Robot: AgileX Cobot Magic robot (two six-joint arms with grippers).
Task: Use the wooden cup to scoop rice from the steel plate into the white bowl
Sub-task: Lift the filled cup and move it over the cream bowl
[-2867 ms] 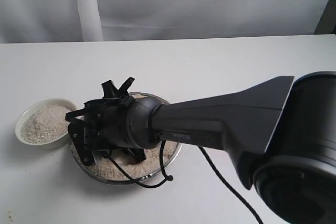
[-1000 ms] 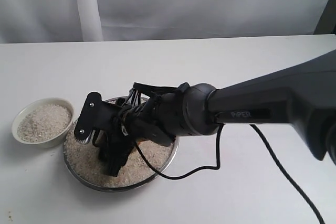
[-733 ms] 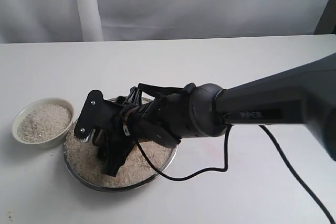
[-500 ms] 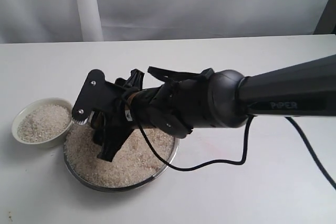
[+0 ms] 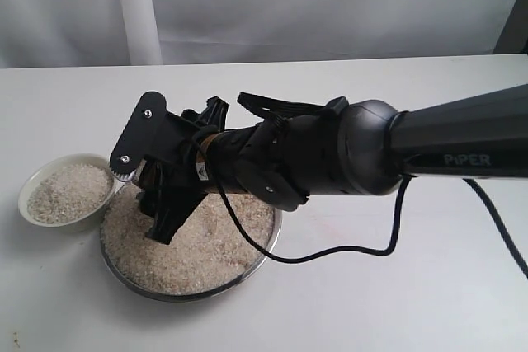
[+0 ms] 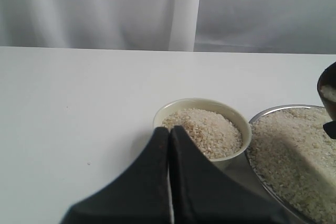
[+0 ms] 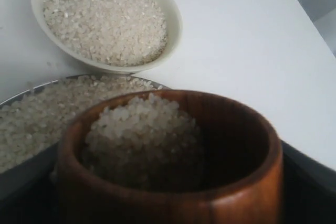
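Observation:
My right gripper point(image 5: 167, 204) is shut on the wooden cup point(image 7: 247, 203) and holds it just above the left part of the steel plate point(image 5: 177, 297), near the white bowl point(image 5: 58, 224). In the exterior view the gripper hides the cup. The cup is reddish-brown and about half full of rice point(image 7: 139, 129). More rice point(image 5: 206, 249) covers the plate, and a heap fills the bowl point(image 7: 176, 30). My left gripper point(image 6: 169, 130) is shut and empty, low over the table beside the bowl point(image 6: 239, 150), with the cup point(image 6: 328, 95) at the view's edge.
The plate and bowl stand close together on a white table point(image 5: 396, 286). A black cable point(image 5: 355, 249) hangs from the right arm over the table beside the plate. A white curtain point(image 5: 289, 6) closes off the back.
My right gripper has lifted the cup out of the rice in the plate and moved up and toward the bowl. The rice in the plate now shows more.

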